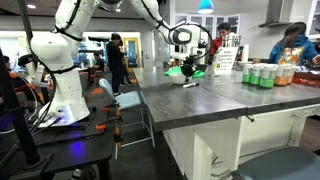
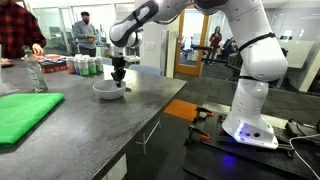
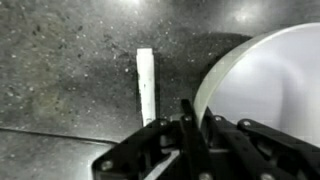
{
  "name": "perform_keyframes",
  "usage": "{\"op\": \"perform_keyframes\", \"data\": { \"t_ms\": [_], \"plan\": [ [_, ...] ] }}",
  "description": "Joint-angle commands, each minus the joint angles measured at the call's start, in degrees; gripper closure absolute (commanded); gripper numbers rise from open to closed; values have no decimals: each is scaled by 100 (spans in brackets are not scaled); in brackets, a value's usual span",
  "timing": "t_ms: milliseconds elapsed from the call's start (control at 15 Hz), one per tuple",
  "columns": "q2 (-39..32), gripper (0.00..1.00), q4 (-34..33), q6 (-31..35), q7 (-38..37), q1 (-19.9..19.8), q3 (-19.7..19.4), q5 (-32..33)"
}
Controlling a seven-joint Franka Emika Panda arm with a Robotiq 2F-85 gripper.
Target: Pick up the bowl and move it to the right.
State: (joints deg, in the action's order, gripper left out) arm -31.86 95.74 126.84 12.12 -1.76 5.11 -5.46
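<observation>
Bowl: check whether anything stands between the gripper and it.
Nothing visible does. In an exterior view the gripper hangs directly over the bowl, at its rim. In the wrist view a thin white strip lies flat on the countertop beside the bowl, off to one side, not in the gap.

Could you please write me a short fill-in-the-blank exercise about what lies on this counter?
1. The whitish bowl stands on a gray ____.
2. The flat sheet lying apart from the bowl is ____ in colour.
3. In the wrist view, the narrow strip beside the bowl is ____ in colour.
Missing words: counter; green; white.
</observation>
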Motion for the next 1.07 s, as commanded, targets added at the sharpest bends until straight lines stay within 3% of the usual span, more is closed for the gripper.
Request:
{"op": "perform_keyframes", "data": {
  "t_ms": [0,200,467,1000],
  "plan": [
    [352,100,215,185,115,-29,66,-151],
    [580,99,123,196,51,-86,51,-316],
    [702,99,89,234,-478,-205,-293,-319],
    [166,99,-330,101,-1564,-806,-878,-862]
  ]
}}
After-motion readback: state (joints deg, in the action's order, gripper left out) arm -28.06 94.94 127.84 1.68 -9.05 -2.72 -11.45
